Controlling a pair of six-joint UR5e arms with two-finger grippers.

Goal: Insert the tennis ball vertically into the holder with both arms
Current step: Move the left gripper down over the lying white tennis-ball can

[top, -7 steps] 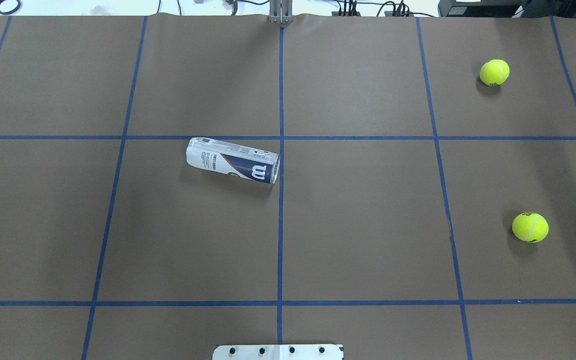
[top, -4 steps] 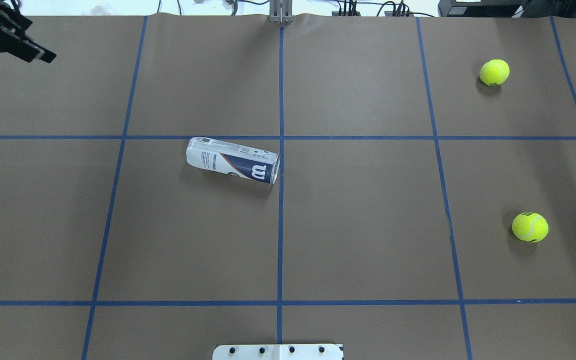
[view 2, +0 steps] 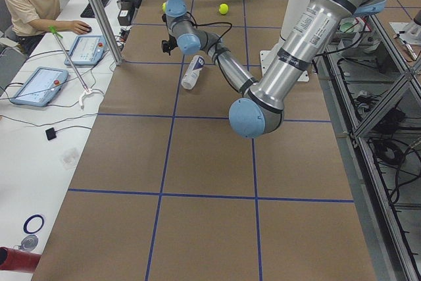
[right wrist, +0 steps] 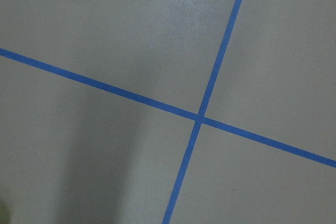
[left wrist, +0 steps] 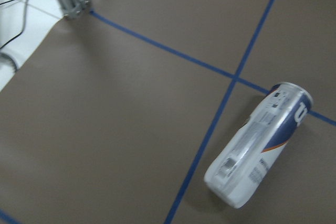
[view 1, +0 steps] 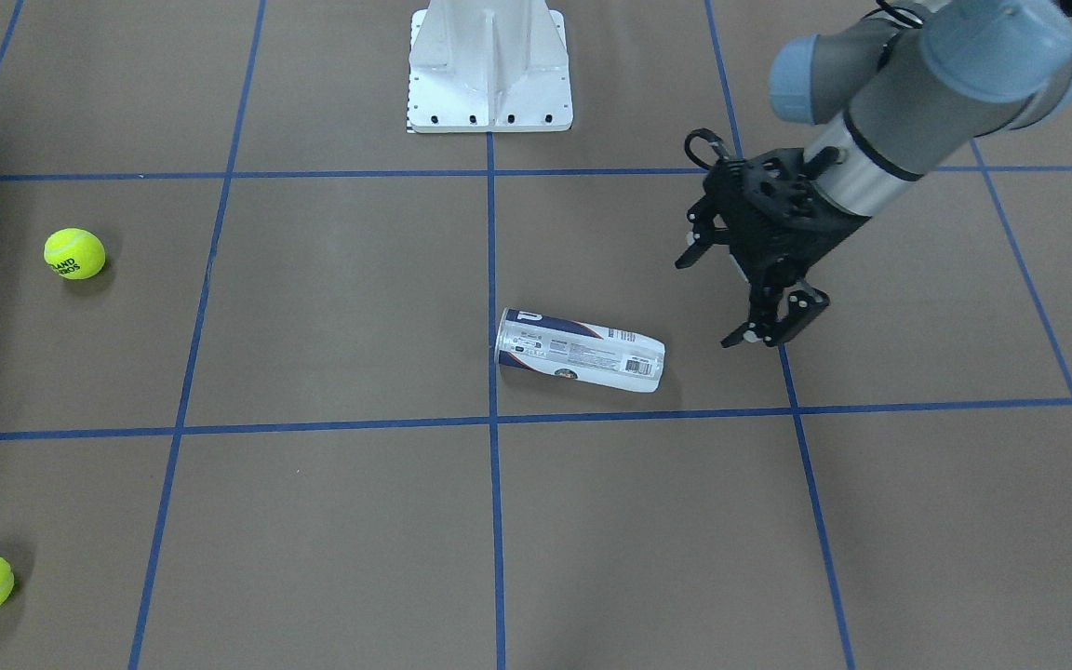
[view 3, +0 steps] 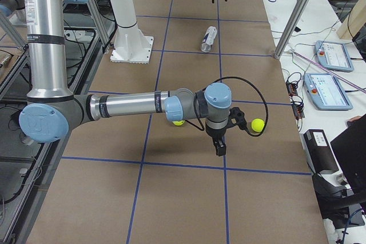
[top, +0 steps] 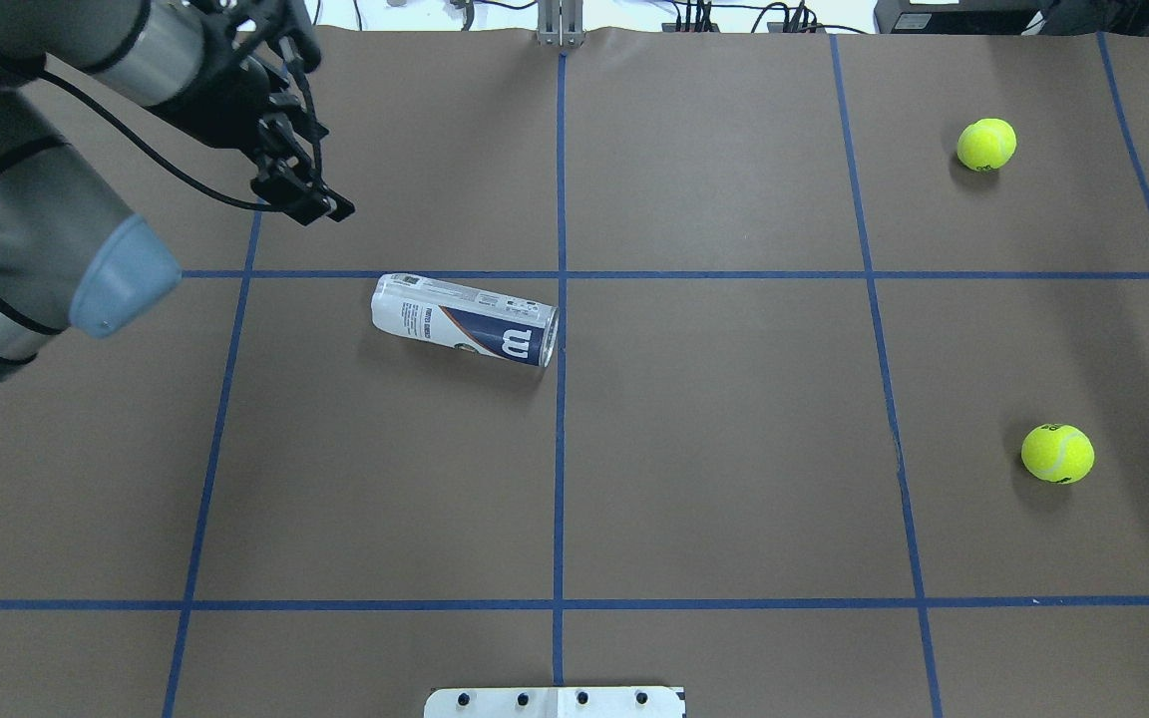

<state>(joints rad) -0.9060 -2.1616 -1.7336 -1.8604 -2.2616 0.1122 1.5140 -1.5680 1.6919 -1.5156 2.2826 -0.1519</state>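
1. The holder (top: pixel 465 319), a clear plastic tube with a white and navy label and a metal-rimmed mouth, lies on its side near the middle of the brown paper-covered table (top: pixel 734 499). It is well apart from every edge. Its mouth sits just beside the blue tape line (top: pixel 561 449) that runs down the table's centre.
2. The label covers the tube's wall, so I cannot tell what is inside the holder.
3. Two yellow-green felt tennis balls lie on the table outside the holder. One is near the far right corner (top: pixel 986 144) and the other is near the right edge, about halfway along it (top: pixel 1057 454). Both are well apart from the holder.
4. The black left gripper (view 1: pixel 727 296) hangs above the table off the holder's closed end, toward the left edge, apart from the holder. Its fingers (view 1: pixel 783 316) are spread and hold nothing.
5. The black right gripper (view 3: pixel 220 148) points down over the table near the right edge, close to the two balls. Its fingers are spread.
6. A white metal pedestal base (view 1: pixel 489 93) stands at the middle of the robot-side edge.
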